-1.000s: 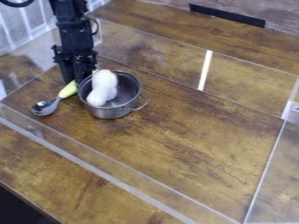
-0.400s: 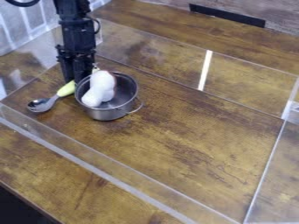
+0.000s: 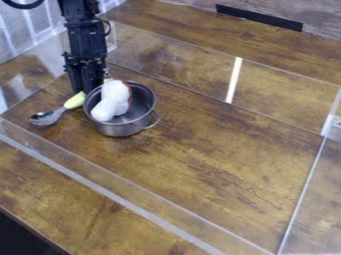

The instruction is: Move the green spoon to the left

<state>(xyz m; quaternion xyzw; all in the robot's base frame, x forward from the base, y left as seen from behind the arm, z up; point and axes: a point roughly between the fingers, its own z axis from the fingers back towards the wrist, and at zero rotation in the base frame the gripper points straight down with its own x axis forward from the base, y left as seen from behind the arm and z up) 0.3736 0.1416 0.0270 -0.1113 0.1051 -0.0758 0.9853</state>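
The desk (image 3: 200, 149) spreads out to the right of and below the gripper, a broad slab of dark brown wood with streaky, weathered grain and a dull sheen. A clear plastic barrier (image 3: 240, 80) with glossy, straight edges boxes in the working area, catching a bright vertical glint well to the gripper's right. The arm (image 3: 83, 30) is black, slim and jointed, coming down steeply from the top left. Just right of and below the gripper sits the round steel pot (image 3: 127, 112), shallow, brushed and shiny, with small side handles. Inside it rests a white rounded object (image 3: 112, 98), lumpy and two-lobed, rising above the rim. The gripper (image 3: 84, 88) is black and narrow, its fingers pressed together at the yellow-green end of the green spoon (image 3: 60, 111); whether they pinch the handle cannot be told. The spoon lies flat on the desk, its thick plastic handle under the gripper and its small polished metal bowl down-left.
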